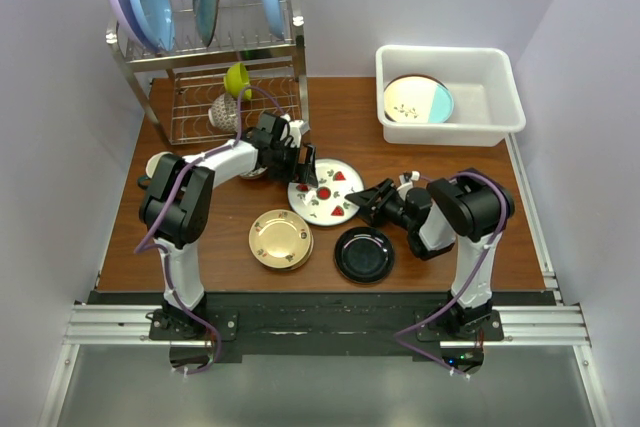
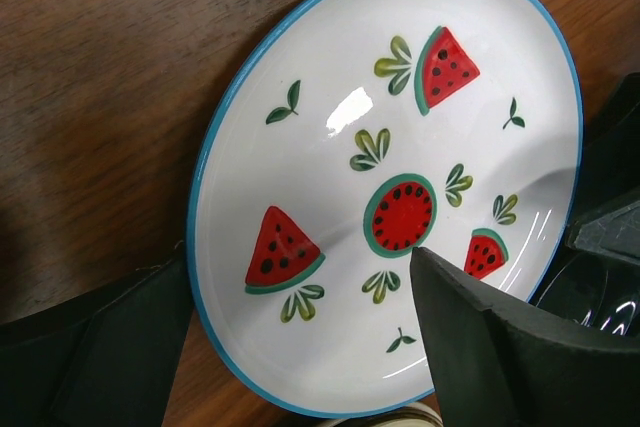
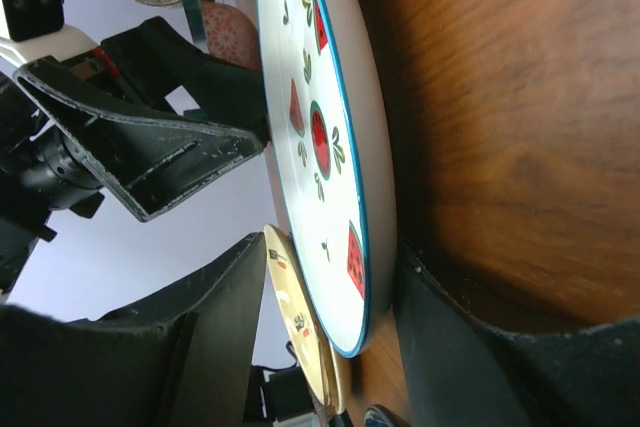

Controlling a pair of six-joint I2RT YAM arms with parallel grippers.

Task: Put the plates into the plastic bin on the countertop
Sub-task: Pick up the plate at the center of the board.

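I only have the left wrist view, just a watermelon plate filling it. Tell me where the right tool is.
Observer: The right tool is open at the rim of the watermelon plate, one finger on each side.
Operator: Report the bin.
Observer: The white bin at the far right holds one cream-and-teal plate.
Operator: List what else waits.
Observer: A gold plate and a black plate lie on the countertop, toward its near edge.

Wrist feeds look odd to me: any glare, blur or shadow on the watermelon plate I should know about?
Left wrist: watermelon plate sharp, with one small white glare patch on the glaze. Right wrist: the plate is seen at a steep angle and in focus, throwing a dark shadow on the countertop. Top external: even light, faint reflections on the black plate.
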